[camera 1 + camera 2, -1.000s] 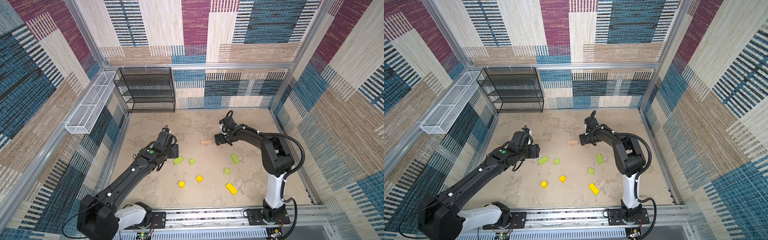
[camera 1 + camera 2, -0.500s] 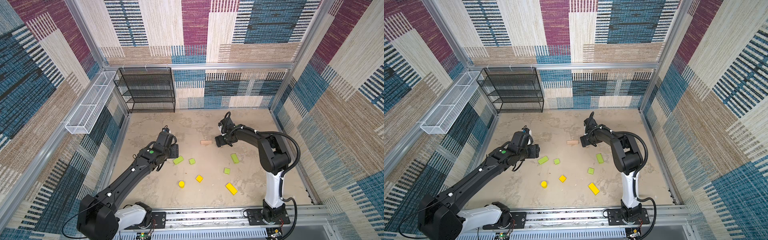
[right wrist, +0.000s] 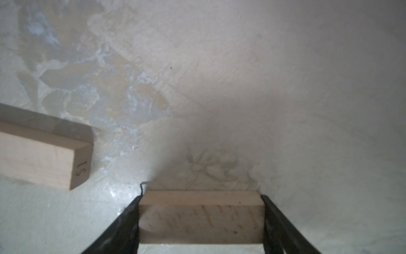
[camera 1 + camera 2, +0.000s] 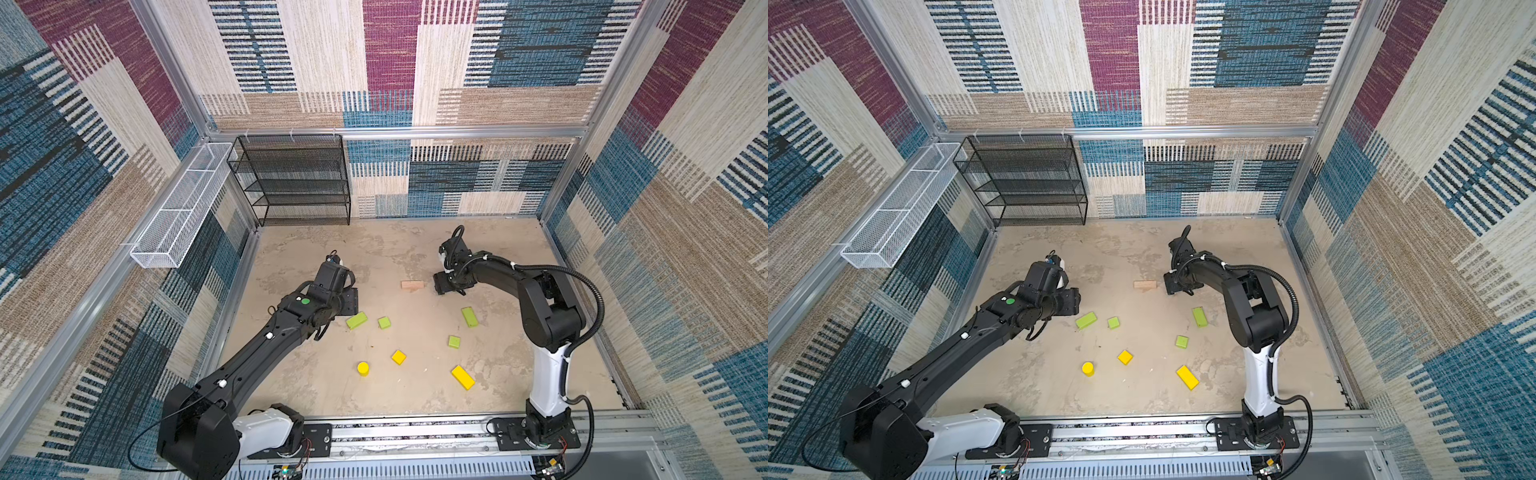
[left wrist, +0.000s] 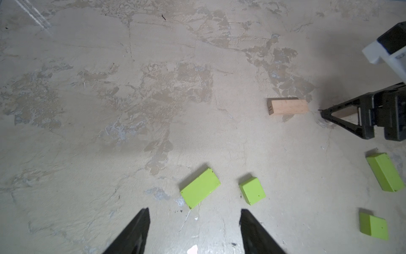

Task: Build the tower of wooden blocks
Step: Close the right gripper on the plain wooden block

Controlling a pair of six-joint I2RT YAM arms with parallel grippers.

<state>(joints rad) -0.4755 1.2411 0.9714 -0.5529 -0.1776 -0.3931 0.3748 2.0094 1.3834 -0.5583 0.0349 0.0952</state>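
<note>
The held plank [image 3: 201,222] sits between the two fingers of the right tool [image 3: 201,198], low over the table [image 4: 374,249]. The fingers lie against two opposite faces of it, so the tool is closed on the plank at a fairly wide spread. I cannot tell whether it is resting on the table or just clear of it. Nor can I tell whether its long axis runs from finger to finger.

Just beside it, beyond the fingertips and a little to one side, lies the loose plank [image 4: 412,285]. In both top views its long axis runs across the view, so it points nearly end-on at the right tool, which reaches toward it from the right.

I judge that the coming move turns on this. For a base layer, the held plank needs a short carry toward the loose one, and its long axis must be matched to that left-to-right line.

The right arm is by far the nearer. The left tool [image 5: 194,210] hangs well apart, fingers spread and holding nothing. It is near the long green block [image 5: 200,188] and the small green block [image 5: 252,190].
</note>
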